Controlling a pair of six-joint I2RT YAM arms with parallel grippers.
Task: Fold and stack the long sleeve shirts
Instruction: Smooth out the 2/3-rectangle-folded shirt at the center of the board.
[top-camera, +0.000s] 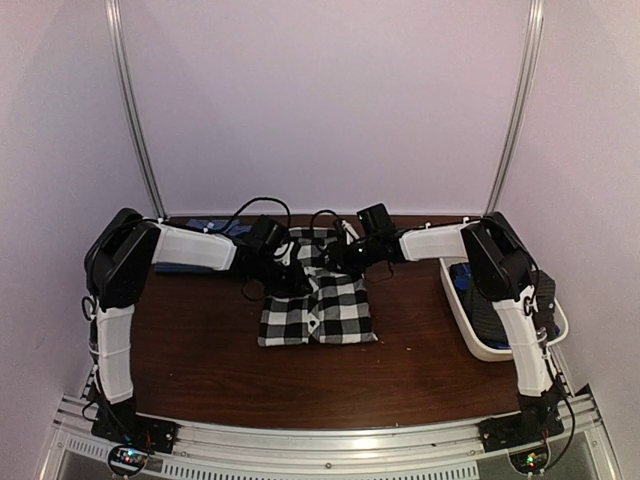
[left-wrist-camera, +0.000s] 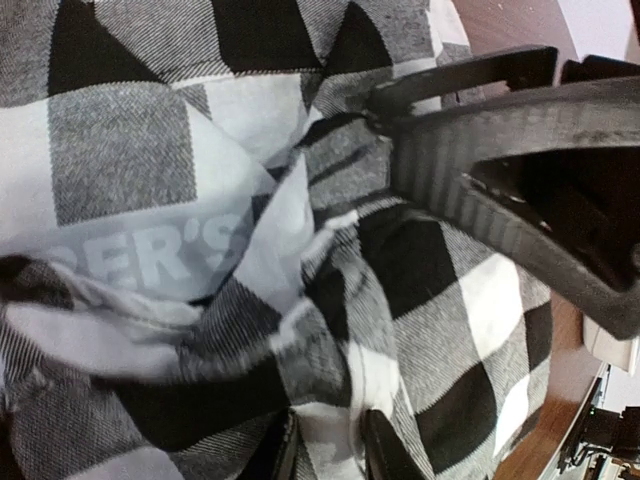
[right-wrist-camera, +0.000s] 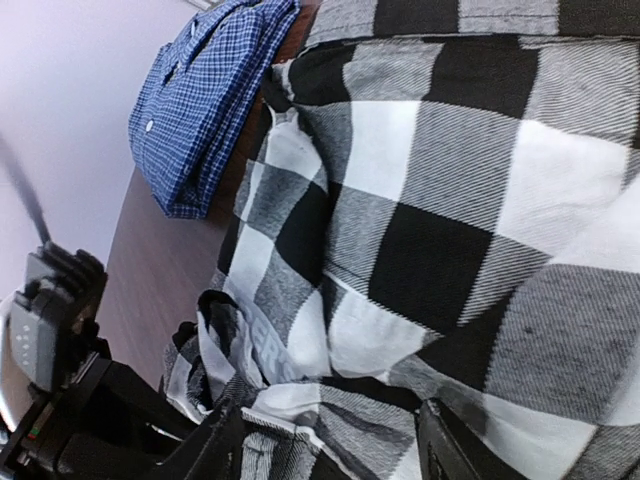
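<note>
Now | checked shirt (top-camera: 318, 310): folded, far end bunched | left jaws seemingly pinching it | right jaws parted, empty

Dark wooden table (top-camera: 200, 360), pale, perhaps lilac-lit walls (top-camera: 320, 100), two metal poles (top-camera: 135, 110).

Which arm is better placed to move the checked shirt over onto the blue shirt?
Probably left: the left pincer pinches the checked shirt, and the blue shirt lies on that side of the table. The right pincer stands open, holding nothing.
</note>
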